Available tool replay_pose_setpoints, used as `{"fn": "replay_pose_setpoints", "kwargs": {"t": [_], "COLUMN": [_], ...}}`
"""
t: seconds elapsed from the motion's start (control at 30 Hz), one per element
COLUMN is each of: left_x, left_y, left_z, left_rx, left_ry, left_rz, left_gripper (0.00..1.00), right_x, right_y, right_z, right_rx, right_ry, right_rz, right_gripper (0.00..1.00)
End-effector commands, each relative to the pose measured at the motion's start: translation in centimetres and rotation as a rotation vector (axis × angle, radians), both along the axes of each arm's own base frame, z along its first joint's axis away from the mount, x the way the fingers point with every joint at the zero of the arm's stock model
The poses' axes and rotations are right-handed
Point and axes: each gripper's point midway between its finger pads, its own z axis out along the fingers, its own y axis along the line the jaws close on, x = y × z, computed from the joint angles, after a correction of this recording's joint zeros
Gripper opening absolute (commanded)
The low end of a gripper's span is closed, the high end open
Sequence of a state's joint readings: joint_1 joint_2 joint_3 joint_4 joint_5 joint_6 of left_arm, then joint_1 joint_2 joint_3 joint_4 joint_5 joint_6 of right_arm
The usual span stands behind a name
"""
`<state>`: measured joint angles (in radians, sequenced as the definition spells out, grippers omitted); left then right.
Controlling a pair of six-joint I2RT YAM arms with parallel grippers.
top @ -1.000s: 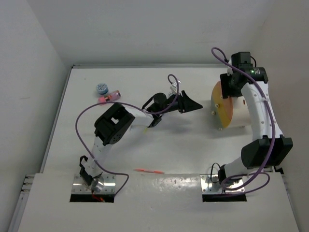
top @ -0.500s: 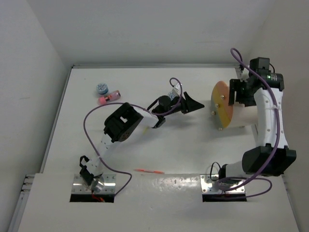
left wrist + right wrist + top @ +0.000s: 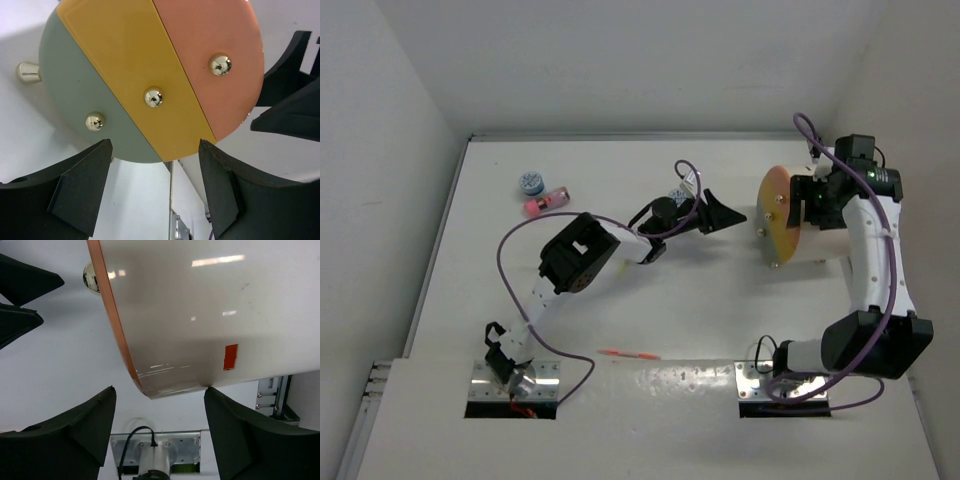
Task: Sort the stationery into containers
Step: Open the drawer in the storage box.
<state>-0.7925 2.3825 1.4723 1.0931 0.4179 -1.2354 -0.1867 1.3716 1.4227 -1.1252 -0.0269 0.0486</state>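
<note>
Cream drum (image 3: 817, 242) lies on its side at the right of the worktop (image 3: 700, 300), its three-colour disc (image 3: 150, 75) facing left. Left hand (image 3: 156, 146): fingers apart, empty, just short of the disc. Right hand (image 3: 157, 390): fingers apart over the drum, gripping nothing. Red pen (image 3: 628, 354) lies near the front edge. Patterned cylinder (image 3: 530, 183) sits far left.

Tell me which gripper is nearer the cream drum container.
Right. The right gripper sits at the drum body just behind its front disc; the left gripper faces that disc across a gap.
</note>
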Motion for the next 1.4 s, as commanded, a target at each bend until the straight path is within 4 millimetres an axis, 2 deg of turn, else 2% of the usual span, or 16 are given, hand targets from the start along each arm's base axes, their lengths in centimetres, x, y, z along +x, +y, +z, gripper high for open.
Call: {"fn": "replay_pose_setpoints", "kwargs": {"t": [0.0, 0.2, 0.4, 0.6, 0.83, 1.1, 1.23, 1.27, 1.37], "left_x": [-0.3, -0.3, -0.4, -0.3, 0.0, -0.2, -0.2, -0.3, -0.5], "left_y": [-0.8, -1.0, -1.0, -1.1, -1.3, -2.8, -3.7, -3.9, -4.6], "left_z": [1.7, 2.0, 2.0, 1.6, 1.4, 0.3, -0.6, -1.3, -1.5], "left_rx": [-0.050, -0.055, -0.052, -0.047, -0.049, -0.041, -0.060, -0.056, -0.058], "left_ry": [-0.069, -0.072, -0.080, -0.077, -0.080, -0.071, -0.041, -0.031, -0.032], "left_rz": [-0.010, -0.015, -0.017, -0.016, -0.015, -0.054, -0.082, -0.089, -0.100], "left_gripper": [0.76, 0.76, 0.76, 0.76, 0.76, 0.76, 0.64, 0.63, 0.62], "right_x": [2.1, 3.2, 3.8, 3.6, 3.7, 3.3, 3.1, 3.1, 3.1], "right_y": [-0.5, -0.9, -1.1, -1.0, -0.6, -0.7, -0.5, -0.4, -0.3], "right_z": [2.1, 4.1, 4.2, 2.9, 2.4, 0.7, 0.2, 0.0, 0.1], "right_rx": [-0.041, -0.072, -0.089, -0.069, -0.050, -0.051, -0.041, -0.037, -0.030], "right_ry": [-0.134, -0.192, -0.206, -0.172, -0.183, -0.166, -0.157, -0.152, -0.152], "right_rz": [0.037, 0.064, 0.081, 0.071, 0.067, 0.057, 0.058, 0.059, 0.063], "right_gripper": [0.71, 0.75, 0.76, 0.75, 0.72, 0.67, 0.62, 0.62, 0.61]}}
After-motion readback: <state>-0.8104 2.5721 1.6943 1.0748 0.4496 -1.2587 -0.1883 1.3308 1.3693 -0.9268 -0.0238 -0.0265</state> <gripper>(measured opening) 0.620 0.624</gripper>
